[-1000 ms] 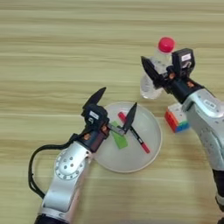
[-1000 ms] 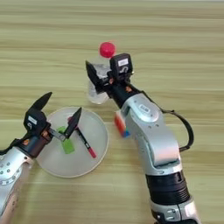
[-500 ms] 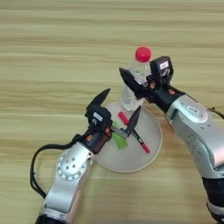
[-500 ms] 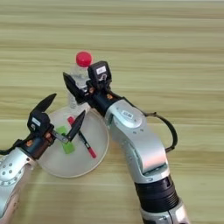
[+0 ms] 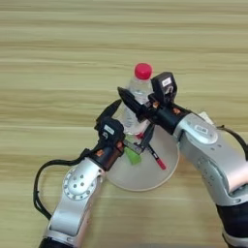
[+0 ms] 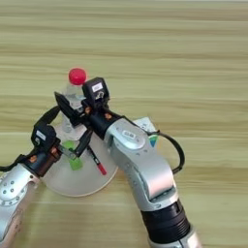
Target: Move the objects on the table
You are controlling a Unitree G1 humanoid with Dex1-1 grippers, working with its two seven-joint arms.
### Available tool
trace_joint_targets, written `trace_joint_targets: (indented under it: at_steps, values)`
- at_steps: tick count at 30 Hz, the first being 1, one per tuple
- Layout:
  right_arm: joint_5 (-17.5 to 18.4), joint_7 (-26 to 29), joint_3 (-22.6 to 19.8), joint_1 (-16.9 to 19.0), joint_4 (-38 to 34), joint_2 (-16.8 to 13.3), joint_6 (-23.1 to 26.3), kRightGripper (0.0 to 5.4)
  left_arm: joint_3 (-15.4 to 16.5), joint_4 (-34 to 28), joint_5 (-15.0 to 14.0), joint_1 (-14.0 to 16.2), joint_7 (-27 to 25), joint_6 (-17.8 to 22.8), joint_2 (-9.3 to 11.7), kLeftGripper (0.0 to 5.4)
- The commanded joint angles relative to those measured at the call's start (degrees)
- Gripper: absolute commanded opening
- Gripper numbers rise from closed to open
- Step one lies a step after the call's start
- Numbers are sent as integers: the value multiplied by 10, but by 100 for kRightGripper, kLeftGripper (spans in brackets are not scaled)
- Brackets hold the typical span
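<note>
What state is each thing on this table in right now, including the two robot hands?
Clear bottle: upright, red cap on, held by the right gripper over the plate's far edge.
Pen: lying flat in the plate.
Green block: lying in the plate.
Plate: flat on the table.
Puzzle cube: on the table, mostly hidden behind the right arm.
Left gripper: open, over the plate, holding nothing.

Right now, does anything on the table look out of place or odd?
Nothing looks spilled or damaged. The clear bottle with the red cap stands upright in the right gripper at the far rim of the plate, crowding the left gripper, which hovers open over the green block and pen.
</note>
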Motion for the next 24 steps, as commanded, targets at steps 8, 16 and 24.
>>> trace_joint_targets:
  at_steps: [8, 16, 24]
  values:
    - [5, 4, 23, 9, -16, 10, 4, 317, 4, 9, 7, -5, 4, -2, 1, 540]
    - [6, 5, 26, 13, -17, 8, 4, 317, 9, 12, 6, -7, 6, -1, 1, 540]
    - [7, 5, 30, 14, -23, 10, 6, 317, 13, 20, 0, -9, 4, -3, -2, 522]
